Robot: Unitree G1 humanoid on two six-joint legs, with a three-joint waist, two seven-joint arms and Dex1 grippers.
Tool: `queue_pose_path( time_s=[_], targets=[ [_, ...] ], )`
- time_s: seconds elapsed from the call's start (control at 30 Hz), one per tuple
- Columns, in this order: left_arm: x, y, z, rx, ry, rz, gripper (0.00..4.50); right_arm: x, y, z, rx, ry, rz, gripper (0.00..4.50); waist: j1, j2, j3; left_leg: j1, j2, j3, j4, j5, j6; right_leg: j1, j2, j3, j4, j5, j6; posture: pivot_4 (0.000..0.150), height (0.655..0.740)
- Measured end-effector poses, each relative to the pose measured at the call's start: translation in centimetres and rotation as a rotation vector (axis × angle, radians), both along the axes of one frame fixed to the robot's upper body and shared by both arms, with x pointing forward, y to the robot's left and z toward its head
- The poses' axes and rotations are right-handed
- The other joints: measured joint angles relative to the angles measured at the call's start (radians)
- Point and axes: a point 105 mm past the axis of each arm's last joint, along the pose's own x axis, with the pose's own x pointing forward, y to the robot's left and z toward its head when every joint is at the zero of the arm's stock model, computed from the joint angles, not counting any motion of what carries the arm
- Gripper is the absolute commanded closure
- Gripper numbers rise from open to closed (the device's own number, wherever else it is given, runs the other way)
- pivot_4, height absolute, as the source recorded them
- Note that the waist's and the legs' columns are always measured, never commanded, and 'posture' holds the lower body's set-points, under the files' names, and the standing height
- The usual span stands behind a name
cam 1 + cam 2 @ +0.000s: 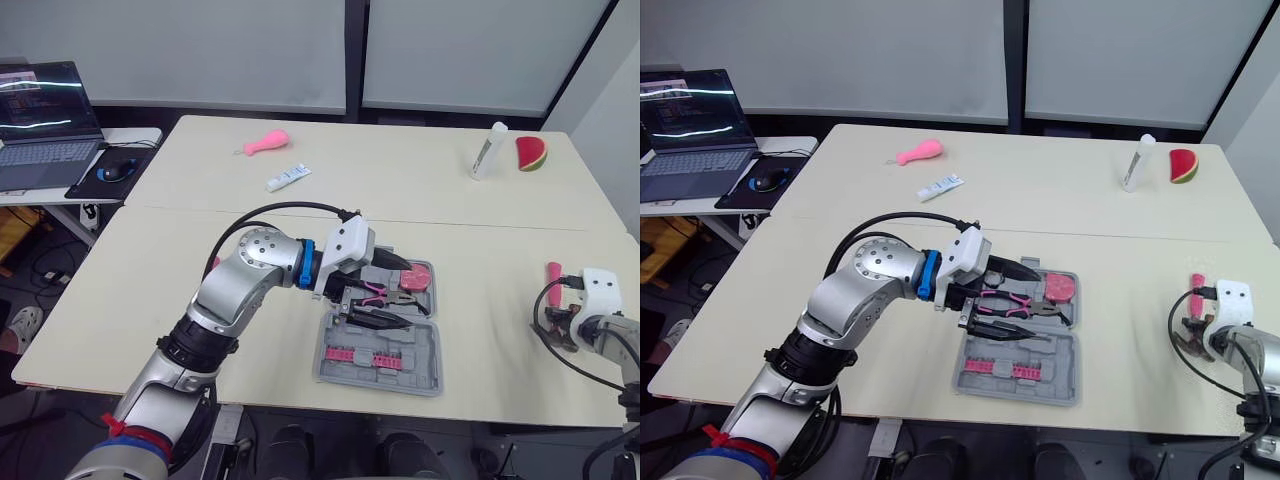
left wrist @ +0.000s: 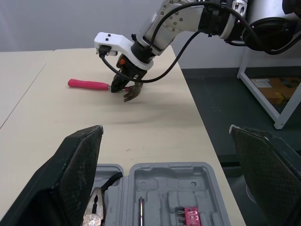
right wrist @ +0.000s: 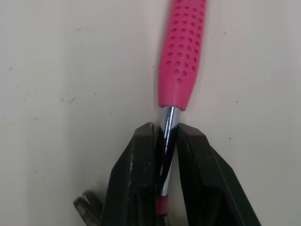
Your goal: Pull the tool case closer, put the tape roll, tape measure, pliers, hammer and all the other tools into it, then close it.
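Grey case (image 1: 422, 348) lies open on the surface (image 1: 180, 250), near edge, about the middle. Pliers (image 1: 1016, 304) with pink handles lie in its far half; pink round item (image 1: 418, 275) sits in the far-right compartment, cannot tell what it is. Row of pink bits (image 1: 364, 355) in the near half.

Left tool (image 1: 400, 293) hovers over the case, fingers (image 2: 77, 174) spread wide, holding nothing.

Hammer (image 3: 181, 52) lies at the near right of the surface, well apart from the case. Right tool (image 3: 164, 133) has its fingers pinched on the metal shaft, just below the pink grip.

Far side: pink toy (image 1: 266, 143), tube (image 1: 288, 177), white bottle (image 1: 488, 150), melon slice (image 1: 532, 154).
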Motion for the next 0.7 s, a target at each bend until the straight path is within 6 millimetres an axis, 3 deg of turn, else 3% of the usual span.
queue_pose_path(
  time_s=[0.33,0.7],
  targets=[
    [0.3,2.1,-1.4,0.07,0.023,0.043,0.0,-1.7,0.8,-0.1,0.004,0.014,0.04,4.28,0.001,0.0,0.0,0.0,0.0,-0.001,0.0,0.0,0.0,0.0,0.0,0.0,0.0,0.0,0.0,0.15,0.74],
    [-1.1,6.0,-3.6,0.164,0.037,0.056,0.0,-2.7,4.3,2.2,-0.015,-0.009,0.221,4.28,-0.001,0.003,0.002,0.001,0.001,-0.002,-0.001,0.0,0.0,-0.001,0.0,0.001,0.0,0.0,0.0,0.15,0.74]
  ],
)
